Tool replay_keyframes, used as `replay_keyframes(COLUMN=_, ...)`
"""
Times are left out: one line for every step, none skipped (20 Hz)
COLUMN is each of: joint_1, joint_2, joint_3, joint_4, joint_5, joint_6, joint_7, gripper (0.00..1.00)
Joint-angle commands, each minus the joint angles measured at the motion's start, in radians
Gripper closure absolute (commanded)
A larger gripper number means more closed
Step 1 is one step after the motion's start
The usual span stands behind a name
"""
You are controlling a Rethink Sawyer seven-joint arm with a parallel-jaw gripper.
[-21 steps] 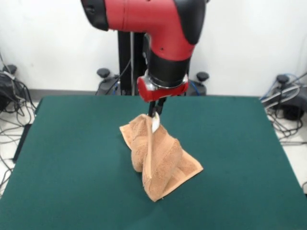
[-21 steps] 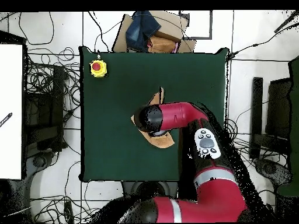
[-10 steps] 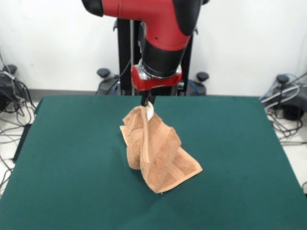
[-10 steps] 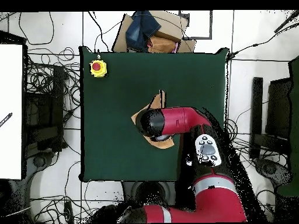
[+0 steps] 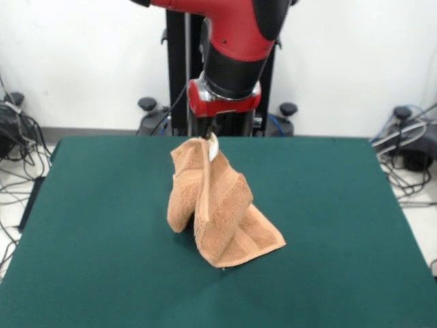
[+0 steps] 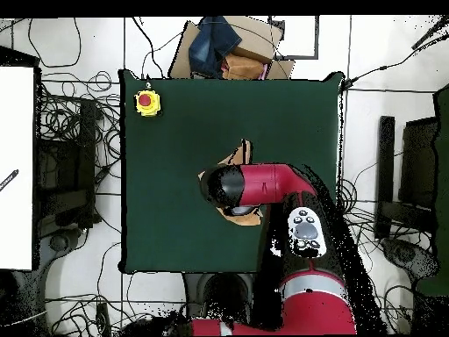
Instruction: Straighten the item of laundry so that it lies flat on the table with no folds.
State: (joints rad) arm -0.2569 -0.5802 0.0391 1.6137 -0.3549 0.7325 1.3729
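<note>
While the towel (image 5: 217, 208) hangs from its upper corner in the front view, the gripper (image 5: 208, 134) sits directly above that corner, below the red collar of the arm (image 5: 229, 65). The dark fingers (image 5: 207, 130) are closed narrowly on the top of the cloth, next to the small white label (image 5: 213, 147). From this pinch point the towel falls in vertical folds. One rounded lobe hangs on the picture's left side. A broader fold with the woven border band spreads to the right and rests on the tabletop (image 5: 89, 225). The lower part of the towel touches the green surface near the middle of the tabletop. The upper part is lifted clear of it. Cables and equipment lie on the floor on both sides.

Seen from overhead, the arm (image 6: 263, 184) reaches from the bottom of the picture over the tabletop (image 6: 184, 114) and covers most of the towel (image 6: 237, 156). Only tan edges show around the black wrist end. The fingers are hidden in this view. A yellow box with a red button (image 6: 146, 102) stands near one corner of the tabletop, well apart from the towel. A cardboard box with blue cloth (image 6: 224, 48) lies beyond the far edge.
</note>
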Motion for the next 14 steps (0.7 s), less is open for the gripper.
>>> replay_keyframes(joint_1=0.043, joint_2=-0.007, joint_3=-0.037, joint_4=0.023, joint_5=0.057, joint_6=0.129, joint_7=0.225, gripper=1.00)
replay_keyframes(joint_1=0.044, joint_2=-0.002, joint_3=-0.041, joint_4=0.026, joint_5=0.053, joint_6=0.114, joint_7=0.226, gripper=1.00)
replay_keyframes(joint_1=0.044, joint_2=0.002, joint_3=-0.042, joint_4=0.028, joint_5=0.046, joint_6=0.096, joint_7=0.222, gripper=1.00)
replay_keyframes(joint_1=0.045, joint_2=0.017, joint_3=-0.045, joint_4=0.019, joint_5=0.037, joint_6=0.079, joint_7=0.223, gripper=1.00)
replay_keyframes(joint_1=0.046, joint_2=0.022, joint_3=-0.047, joint_4=0.021, joint_5=0.027, joint_6=0.058, joint_7=0.222, gripper=1.00)
replay_keyframes(joint_1=0.047, joint_2=0.027, joint_3=-0.051, joint_4=0.026, joint_5=0.018, joint_6=0.034, joint_7=0.223, gripper=1.00)
replay_keyframes(joint_1=0.046, joint_2=0.027, joint_3=-0.053, joint_4=0.033, joint_5=0.014, joint_6=0.018, joint_7=0.225, gripper=1.00)
replay_keyframes(joint_1=0.046, joint_2=0.028, joint_3=-0.055, joint_4=0.040, joint_5=0.011, joint_6=0.001, joint_7=0.228, gripper=1.00)
replay_keyframes(joint_1=0.043, joint_2=0.027, joint_3=-0.056, joint_4=0.048, joint_5=0.011, joint_6=-0.009, joint_7=0.229, gripper=1.00)
replay_keyframes(joint_1=0.042, joint_2=0.025, joint_3=-0.056, joint_4=0.051, joint_5=0.011, joint_6=-0.012, joint_7=0.227, gripper=1.00)
replay_keyframes(joint_1=0.041, joint_2=0.024, joint_3=-0.056, joint_4=0.054, joint_5=0.011, joint_6=-0.015, joint_7=0.224, gripper=1.00)
replay_keyframes(joint_1=0.043, joint_2=0.023, joint_3=-0.060, joint_4=0.055, joint_5=0.009, joint_6=-0.014, joint_7=0.223, gripper=1.00)
replay_keyframes(joint_1=0.045, joint_2=0.021, joint_3=-0.063, joint_4=0.055, joint_5=0.007, joint_6=-0.013, joint_7=0.221, gripper=1.00)
replay_keyframes(joint_1=0.042, joint_2=0.026, joint_3=-0.063, joint_4=0.048, joint_5=0.007, joint_6=-0.010, joint_7=0.213, gripper=1.00)
